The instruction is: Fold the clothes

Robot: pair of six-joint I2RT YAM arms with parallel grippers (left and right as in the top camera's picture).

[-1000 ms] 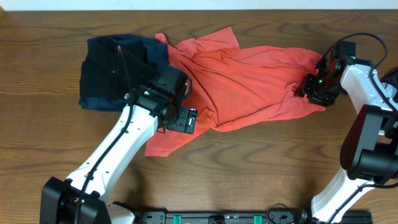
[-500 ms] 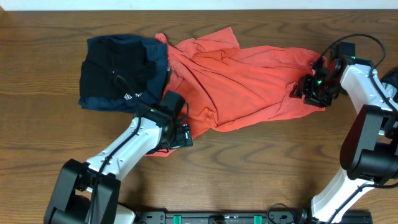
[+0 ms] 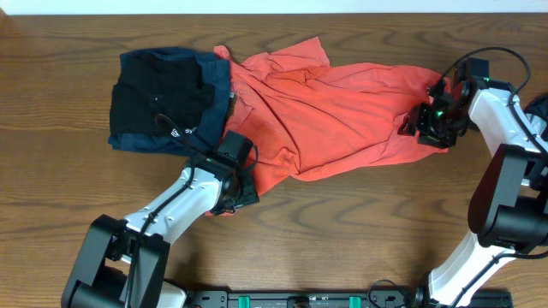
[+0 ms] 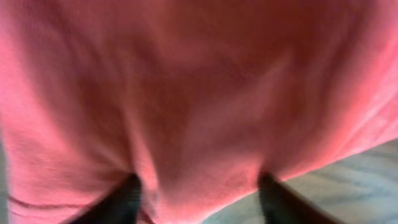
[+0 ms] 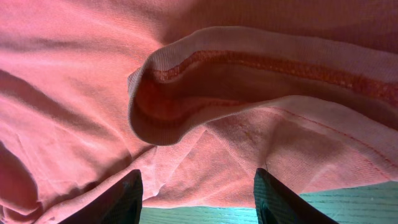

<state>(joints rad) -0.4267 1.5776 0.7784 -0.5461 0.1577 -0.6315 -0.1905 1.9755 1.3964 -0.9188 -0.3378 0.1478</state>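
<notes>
**Q:** So, where is the T-shirt [image 3: 342,111]?

**A:** It lies crumpled and unfolded on the wooden table [image 3: 342,231], just right of the folded black garment [image 3: 154,103]. That black piece rests on a folded navy garment [image 3: 219,79], and the shirt's upper left edge touches the navy one.

**Q:** And the arms?

**A:** The left gripper [image 3: 238,190] sits below and to the right of the black garment, on the shirt's lower left corner. Its wrist view is blurred. Cloth bulges between the fingers [image 4: 124,199], but I cannot tell whether they have clamped yet. The right gripper [image 3: 425,120] is far to the right of the black garment, at the shirt's opposite end. It is still part open, with a thick stitched edge and a rolled cuff-like opening just above its fingertips.

**Q:** Why opposite ends?

**A:** Probably to pull the cloth taut and flatten it before any fold. Taking the outer corners should also leave the black garment undisturbed.
</notes>
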